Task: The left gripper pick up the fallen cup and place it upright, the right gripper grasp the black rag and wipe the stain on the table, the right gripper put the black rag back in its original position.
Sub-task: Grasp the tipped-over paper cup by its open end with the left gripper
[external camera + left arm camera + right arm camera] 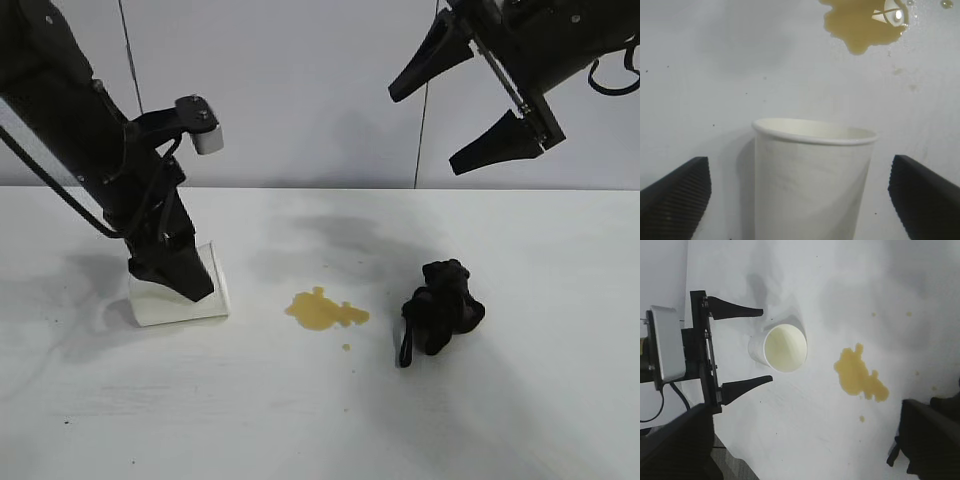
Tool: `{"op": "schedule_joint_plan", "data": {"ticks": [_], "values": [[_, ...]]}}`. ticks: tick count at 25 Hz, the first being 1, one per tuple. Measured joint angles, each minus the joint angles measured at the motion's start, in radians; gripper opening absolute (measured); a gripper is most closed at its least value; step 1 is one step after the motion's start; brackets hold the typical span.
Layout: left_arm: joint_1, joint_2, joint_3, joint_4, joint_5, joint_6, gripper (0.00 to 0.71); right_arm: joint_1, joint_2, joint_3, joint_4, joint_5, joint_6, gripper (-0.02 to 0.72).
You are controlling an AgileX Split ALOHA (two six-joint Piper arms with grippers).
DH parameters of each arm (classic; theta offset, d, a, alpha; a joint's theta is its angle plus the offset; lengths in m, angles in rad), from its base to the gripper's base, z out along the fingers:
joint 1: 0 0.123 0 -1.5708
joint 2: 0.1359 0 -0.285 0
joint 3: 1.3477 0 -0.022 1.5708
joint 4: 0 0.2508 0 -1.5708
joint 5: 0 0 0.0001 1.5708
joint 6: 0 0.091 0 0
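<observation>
One cup [778, 347] lies on its side between the left gripper [762, 346]'s spread jaws; right gripper [470, 95] jaws spread.

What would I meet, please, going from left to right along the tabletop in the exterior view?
white paper cup with the left gripper down around it → yellowish-brown stain → black rag; the right gripper hangs open above the rag.

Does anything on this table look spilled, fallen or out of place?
Yes. The cup lies on its side on the table, its mouth facing the stain, a yellowish-brown puddle between it and the bunched black rag. The left end effector straddles the cup, open; the right end effector is raised, open.
</observation>
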Motion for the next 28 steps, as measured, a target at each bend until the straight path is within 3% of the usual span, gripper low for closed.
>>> {"op": "schedule_joint_plan", "data": {"ticks": [28], "values": [[0.000, 0.055, 0.000, -0.069, -0.012, 0.083, 0.689, 0.000, 0.000, 0.000, 0.000, 0.010, 0.000, 0.696]]}}
